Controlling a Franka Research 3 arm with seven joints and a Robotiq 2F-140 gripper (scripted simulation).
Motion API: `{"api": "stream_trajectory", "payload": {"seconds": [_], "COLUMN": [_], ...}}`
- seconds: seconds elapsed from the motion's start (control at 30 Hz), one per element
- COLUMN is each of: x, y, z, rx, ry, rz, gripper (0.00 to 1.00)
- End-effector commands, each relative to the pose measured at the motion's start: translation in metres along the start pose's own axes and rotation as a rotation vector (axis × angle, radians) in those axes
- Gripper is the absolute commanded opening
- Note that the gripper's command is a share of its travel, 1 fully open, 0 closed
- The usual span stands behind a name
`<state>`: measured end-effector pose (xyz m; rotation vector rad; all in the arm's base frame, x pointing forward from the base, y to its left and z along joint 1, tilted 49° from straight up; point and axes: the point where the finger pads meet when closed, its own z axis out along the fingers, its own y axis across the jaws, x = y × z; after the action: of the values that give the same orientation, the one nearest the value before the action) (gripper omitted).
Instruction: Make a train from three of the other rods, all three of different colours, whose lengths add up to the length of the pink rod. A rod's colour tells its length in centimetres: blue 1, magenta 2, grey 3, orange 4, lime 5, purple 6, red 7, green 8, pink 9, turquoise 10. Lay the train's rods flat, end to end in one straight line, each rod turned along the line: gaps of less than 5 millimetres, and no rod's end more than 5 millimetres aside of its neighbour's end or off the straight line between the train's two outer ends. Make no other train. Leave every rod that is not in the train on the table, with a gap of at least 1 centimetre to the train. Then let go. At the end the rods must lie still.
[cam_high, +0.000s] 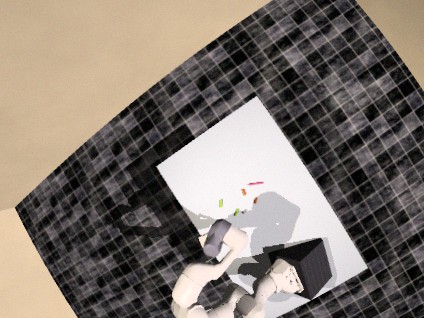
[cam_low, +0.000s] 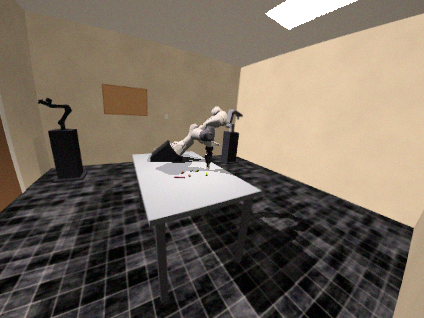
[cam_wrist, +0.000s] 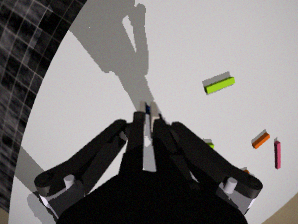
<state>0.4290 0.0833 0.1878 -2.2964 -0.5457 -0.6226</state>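
My gripper (cam_wrist: 147, 109) is shut on a small blue rod (cam_wrist: 147, 107), of which only a bit shows between the fingertips, held above the white table. A lime rod (cam_wrist: 220, 84) lies to the right ahead. An orange rod (cam_wrist: 260, 140) and the pink rod (cam_wrist: 277, 153) lie further right. Another greenish rod (cam_wrist: 208, 144) peeks out behind my right finger. From above, the pink rod (cam_high: 255, 183), two orange rods and two lime-green rods (cam_high: 220, 202) (cam_high: 236, 212) lie scattered apart. The arm's wrist (cam_high: 217, 240) hides my fingers there.
The arm's dark base block (cam_high: 305, 265) stands at the near right of the table. The table's left edge runs close beside my gripper in the wrist view (cam_wrist: 47, 90), with the dark tiled floor beyond it. In the side view my gripper (cam_low: 208, 162) hangs just behind the rods.
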Motion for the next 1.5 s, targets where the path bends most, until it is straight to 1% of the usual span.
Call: {"api": "stream_trajectory", "payload": {"seconds": [0.0, 0.33, 0.37, 0.43, 0.47, 0.63, 0.67, 0.73, 0.77, 1.17, 1.3, 1.4, 1.47], "x": [-0.001, -0.001, -0.001, -0.001, -0.001, -0.001, -0.001, -0.001, -0.001, -0.001, -0.001, -0.001, -0.001], "y": [0.000, 0.000, 0.000, 0.000, 0.000, 0.000, 0.000, 0.000, 0.000, 0.000, 0.000, 0.000, 0.000], "z": [0.002, 0.002, 0.002, 0.002, 0.002, 0.002, 0.002, 0.002, 0.002, 0.002, -0.003, -0.012, -0.012], "rx": [0.000, 0.000, 0.000, 0.000, 0.000, 0.000, 0.000, 0.000, 0.000, 0.000, 0.000, 0.000, 0.000], "ry": [-0.001, -0.001, -0.001, -0.001, -0.001, -0.001, -0.001, -0.001, -0.001, -0.001, -0.001, -0.001, -0.001], "rz": [-0.003, -0.003, -0.003, -0.003, -0.003, -0.003, -0.003, -0.003, -0.003, -0.003, -0.003, -0.003, -0.003], "gripper": [0.03, 0.03, 0.05, 0.05, 0.08, 0.10, 0.12, 0.12, 0.15, 0.15, 0.15, 0.15, 0.15]}}
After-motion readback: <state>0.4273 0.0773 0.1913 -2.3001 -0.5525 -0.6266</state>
